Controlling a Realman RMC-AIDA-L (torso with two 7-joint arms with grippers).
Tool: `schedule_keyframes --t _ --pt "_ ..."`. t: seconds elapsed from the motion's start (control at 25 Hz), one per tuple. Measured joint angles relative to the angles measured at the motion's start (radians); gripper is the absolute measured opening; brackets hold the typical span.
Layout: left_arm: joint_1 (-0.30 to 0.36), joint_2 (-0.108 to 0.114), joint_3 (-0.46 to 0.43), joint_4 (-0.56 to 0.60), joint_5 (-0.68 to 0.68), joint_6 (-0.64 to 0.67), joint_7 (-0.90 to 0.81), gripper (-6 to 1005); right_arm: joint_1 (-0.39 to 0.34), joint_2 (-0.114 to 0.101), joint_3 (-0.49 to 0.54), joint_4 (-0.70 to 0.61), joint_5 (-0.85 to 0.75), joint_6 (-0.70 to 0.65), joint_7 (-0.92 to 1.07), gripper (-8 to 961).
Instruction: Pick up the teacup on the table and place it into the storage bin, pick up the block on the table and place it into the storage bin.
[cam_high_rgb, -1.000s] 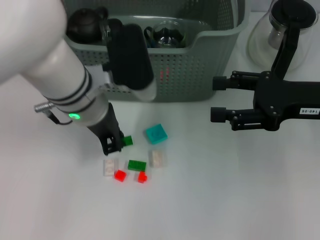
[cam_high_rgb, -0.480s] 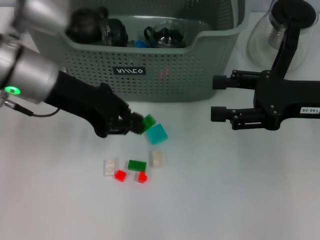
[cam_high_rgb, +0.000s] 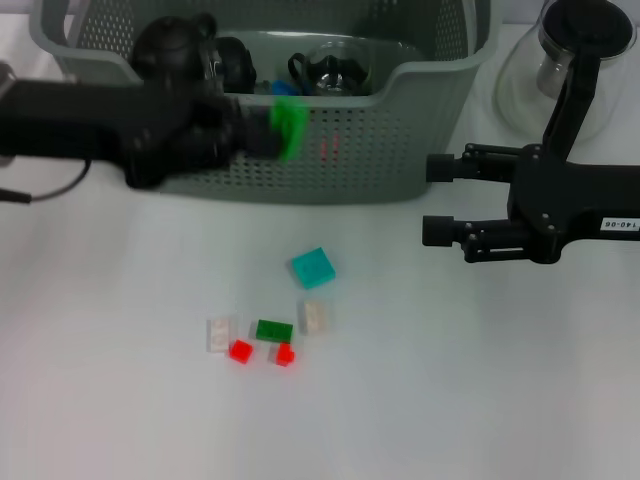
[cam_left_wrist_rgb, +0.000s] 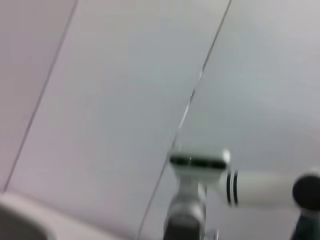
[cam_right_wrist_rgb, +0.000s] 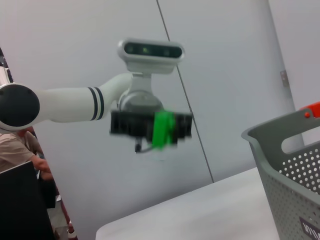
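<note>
The left gripper (cam_high_rgb: 268, 130) was found raised level with the front rim of the storage bin (cam_high_rgb: 400, 150), its fingers clamped on a green block (cam_high_rgb: 291, 128). The block was held clear of the table, just in front of the bin's dipped front wall and not yet over the opening; the bin's interior lay to the far side of the fingers. It was judged that a short travel away from the robot, over the rim, was still required before release.

The right gripper (cam_high_rgb: 435, 198) was noted parked to the right of the bin, fingers apart and holding nothing, well apart from the block.

On the table near the robot, a teal block (cam_high_rgb: 313, 267), a dark green block (cam_high_rgb: 273, 330), two red blocks (cam_high_rgb: 240, 351) and two pale blocks (cam_high_rgb: 315, 316) remained. Dark teaware was seen inside the bin.

The right wrist view showed the green block (cam_right_wrist_rgb: 162, 129) pinched across the left gripper's (cam_right_wrist_rgb: 150, 127) front. The left wrist view showed only wall and the right arm.
</note>
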Motion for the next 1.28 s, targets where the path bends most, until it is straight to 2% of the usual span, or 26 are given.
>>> schedule_keyframes --t 0.12,0.24,0.44,0.56,0.76,0.84,1.0,1.16,1.28 --pt "0.002 -0.005 -0.001 0.000 -0.083 0.000 -0.027 124 -0.003 0.003 0.000 0.002 -0.002 0.002 -0.002 851" --pt "-0.022 -0.010 -0.007 0.009 -0.141 -0.024 -0.079 123 -0.006 0.006 0.000 0.002 -0.005 0.004 -0.004 850" --pt "-0.080 -0.006 -0.047 0.062 -0.154 -0.167 -0.248 121 -0.022 0.007 0.000 0.002 -0.005 0.007 -0.012 850" --pt "-0.116 0.019 -0.026 0.113 -0.116 -0.265 -0.355 116 -0.039 0.009 0.003 0.002 -0.002 0.009 -0.033 851" --pt "-0.207 0.088 0.025 0.160 0.076 -0.367 -0.527 108 -0.050 0.012 0.009 0.003 0.000 0.005 -0.064 851" --pt "-0.238 0.096 0.035 0.179 0.171 -0.408 -0.579 105 -0.050 0.012 0.009 0.003 0.000 0.001 -0.066 851" --pt "-0.269 0.084 0.086 0.212 0.367 -0.518 -0.663 105 -0.051 0.014 0.013 0.014 0.000 0.006 -0.086 850" --pt "-0.277 0.045 0.140 0.215 0.467 -0.602 -0.685 106 -0.052 0.013 0.028 0.051 0.000 0.009 -0.125 850" --pt "-0.288 0.025 0.175 0.220 0.541 -0.644 -0.693 106 -0.051 0.013 0.029 0.055 0.000 0.006 -0.130 850"
